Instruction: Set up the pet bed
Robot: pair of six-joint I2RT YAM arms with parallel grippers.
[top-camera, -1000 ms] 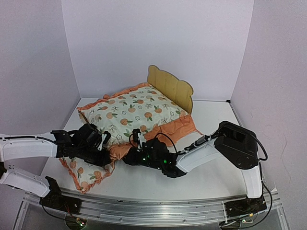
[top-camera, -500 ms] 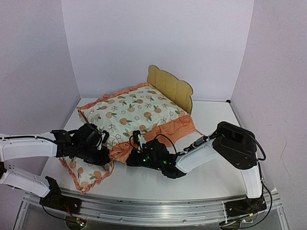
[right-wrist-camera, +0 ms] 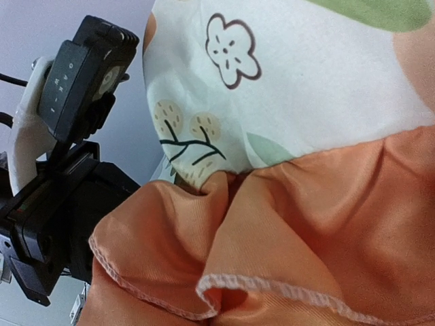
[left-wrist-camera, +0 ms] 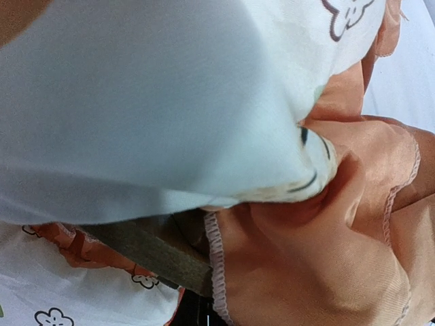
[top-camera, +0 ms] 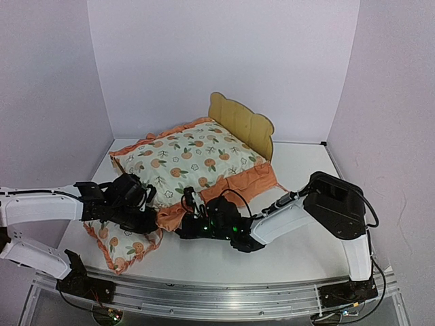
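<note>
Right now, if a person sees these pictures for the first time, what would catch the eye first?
The large fruit-print cushion with an orange ruffle fills the middle of the table, lying over the light plywood pet bed, whose scalloped headboard rises at the far right end. At the cushion's near edge the left hand and the right hand meet at the ruffle. A small fruit-print pillow lies at the near left.

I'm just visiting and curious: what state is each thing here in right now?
Bed: standing, covered by the cushion except its headboard.
Cushion: lying on the bed, near ruffle bunched up.
Pillow: on the table, not on the bed.
Left gripper: at the ruffle; fabric hides whether it grips.
Right gripper: at the ruffle; grip likewise hidden.
</note>
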